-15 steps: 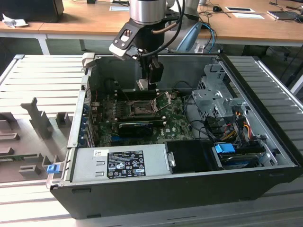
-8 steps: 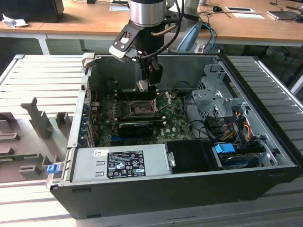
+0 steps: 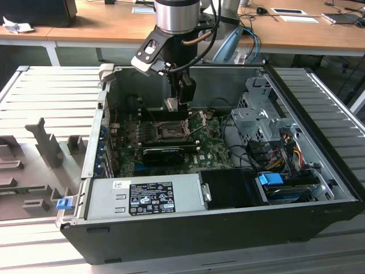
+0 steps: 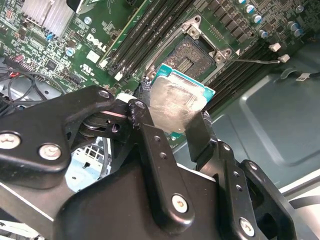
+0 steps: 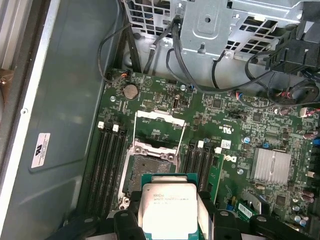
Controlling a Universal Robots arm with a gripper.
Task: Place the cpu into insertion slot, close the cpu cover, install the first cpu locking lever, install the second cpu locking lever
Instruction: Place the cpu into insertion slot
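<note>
Right now I have the black metal tool clamped on the cpu, a small flat square chip with a dull, smeared grey metal top and a teal-green rim. Its two angular fingers pinch the chip on opposite sides and cover those edges.

In the exterior view the tool hangs inside an open black steel computer case, which lies on a ribbed grey metal counter. The chip is held above the board, apart from the socket.

In the first wrist view the cpu hides the near part of the insertion slot, a square dark socket with a bright metal rim set in a green circuit board. The chip's nearest edge is cut off by the picture's border. The cpu cover, a thin square metal frame with a square window, stands tilted up and open on the side of the slot away from the tool.

Long black memory slots flank the socket, and a finned silver heat sink sits further along the board.

In the second wrist view the insertion slot shows a floor covered with a fine grid of contacts. A thin steel rod runs out from one corner.
</note>
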